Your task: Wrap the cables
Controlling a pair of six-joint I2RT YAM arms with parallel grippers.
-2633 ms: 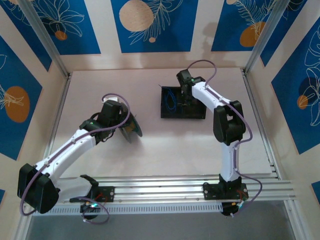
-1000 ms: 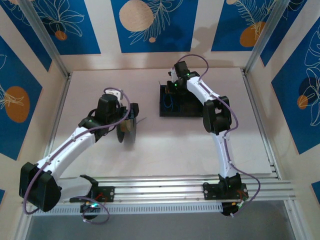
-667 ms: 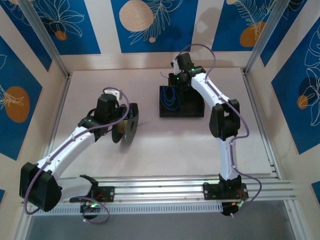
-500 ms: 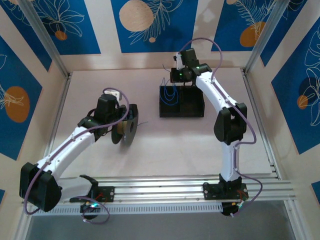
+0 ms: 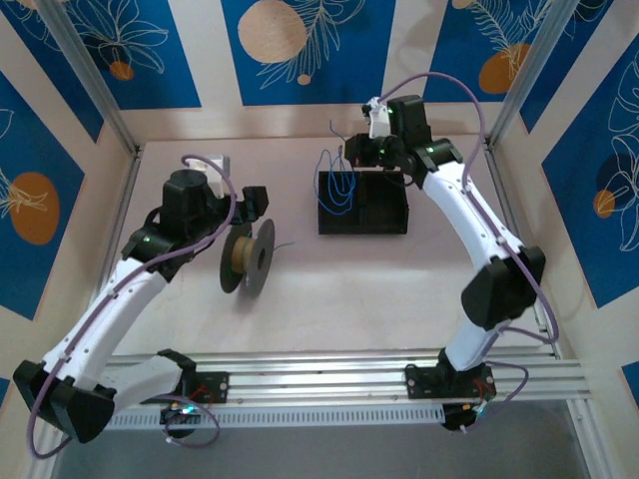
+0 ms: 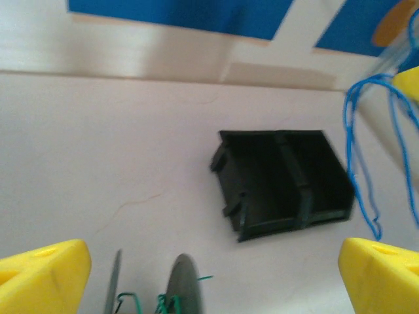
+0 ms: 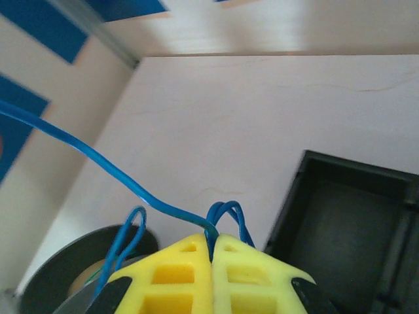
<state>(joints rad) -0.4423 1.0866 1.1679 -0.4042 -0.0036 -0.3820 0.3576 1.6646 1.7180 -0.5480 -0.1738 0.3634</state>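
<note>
left jaws: spread wide; we see the two yellow fingertips [image 6: 40, 273] at opposite edges of the left wrist view, with nothing between them and nothing touched.
under the left jaws: the spool [image 5: 248, 257] stands on its edge on the table [image 5: 329, 289], just below and a little ahead of the fingertips, apart from them.
green cable [image 6: 163, 303]: wound on the spool's core between its two discs, with one short end sticking out on the side away from the left jaws.
right jaws: pressed together; the yellow fingertips [image 7: 249, 275] meet with no gap and pinch the blue cables [image 7: 224, 208] right at the seam.
blue cables: short loops rise out of the pinch, and one long strand runs away up and to the left of the right jaws; from above we see limp loops hanging below these jaws.
black tray [image 5: 362, 205]: on the table beneath the right jaws and well ahead of the left ones; the hanging loops drape over its left end, but we cannot tell whether they touch it.
the two pairs of jaws: well apart, the spool nearer the left pair.
</note>
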